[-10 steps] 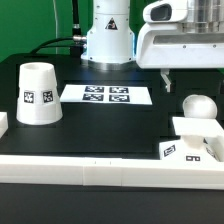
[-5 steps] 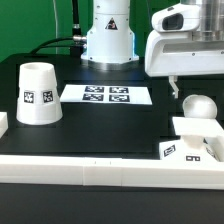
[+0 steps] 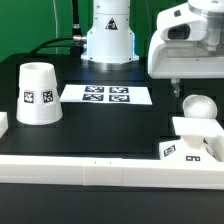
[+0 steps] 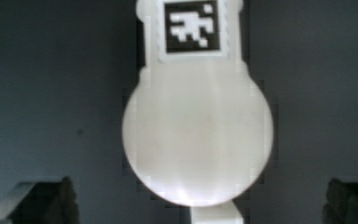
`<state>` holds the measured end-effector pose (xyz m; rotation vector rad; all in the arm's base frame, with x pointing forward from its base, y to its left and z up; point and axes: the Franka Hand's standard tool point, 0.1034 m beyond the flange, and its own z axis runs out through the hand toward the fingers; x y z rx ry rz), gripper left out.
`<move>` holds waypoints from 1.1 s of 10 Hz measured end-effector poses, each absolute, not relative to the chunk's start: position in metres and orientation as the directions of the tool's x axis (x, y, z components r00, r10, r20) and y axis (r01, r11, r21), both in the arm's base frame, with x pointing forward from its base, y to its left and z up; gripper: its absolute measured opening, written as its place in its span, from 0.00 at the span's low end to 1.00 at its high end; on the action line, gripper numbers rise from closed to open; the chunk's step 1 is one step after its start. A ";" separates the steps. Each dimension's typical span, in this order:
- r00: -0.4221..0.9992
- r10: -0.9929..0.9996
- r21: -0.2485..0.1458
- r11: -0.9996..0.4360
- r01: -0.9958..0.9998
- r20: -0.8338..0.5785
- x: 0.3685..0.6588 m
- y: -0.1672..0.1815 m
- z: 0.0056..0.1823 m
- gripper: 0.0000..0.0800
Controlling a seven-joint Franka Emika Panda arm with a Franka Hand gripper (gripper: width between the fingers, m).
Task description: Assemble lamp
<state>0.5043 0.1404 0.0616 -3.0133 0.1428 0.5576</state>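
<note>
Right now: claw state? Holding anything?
Claw: open, holding nothing; fingers wide apart, clear of the lamp bulb.

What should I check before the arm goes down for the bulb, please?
1. The tool is open: ok, its fingers are spread wide.
2. The tool is empty: ok, nothing is gripped.
3. The bulb is centred between the fingers: ok in the wrist view.
4. The fingers are down around the bulb: not ok, the tool hangs above it in the exterior view.
5. The shade is out of the way: ok, it stands far off at the exterior view's left.
6. There is room beside the base: cannot tell, it lies close to the bulb.
</note>
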 end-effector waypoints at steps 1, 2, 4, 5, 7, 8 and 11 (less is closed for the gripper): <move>0.895 -0.078 -0.052 -0.992 -0.112 -0.438 0.503 0.141 0.063 0.87; 0.868 -0.075 -0.047 -0.993 -0.113 -0.491 0.505 0.140 0.063 0.87; 0.820 -0.066 -0.040 -0.993 -0.107 -0.569 0.501 0.138 0.059 0.87; 0.804 -0.045 -0.048 -0.995 -0.091 -0.593 0.500 0.139 0.055 0.87; 0.746 -0.019 -0.051 -0.996 -0.071 -0.666 0.496 0.140 0.049 0.87; 0.724 -0.015 -0.050 -0.996 -0.068 -0.690 0.496 0.141 0.045 0.87; 0.596 -0.003 -0.040 -0.997 -0.059 -0.803 0.487 0.138 0.029 0.87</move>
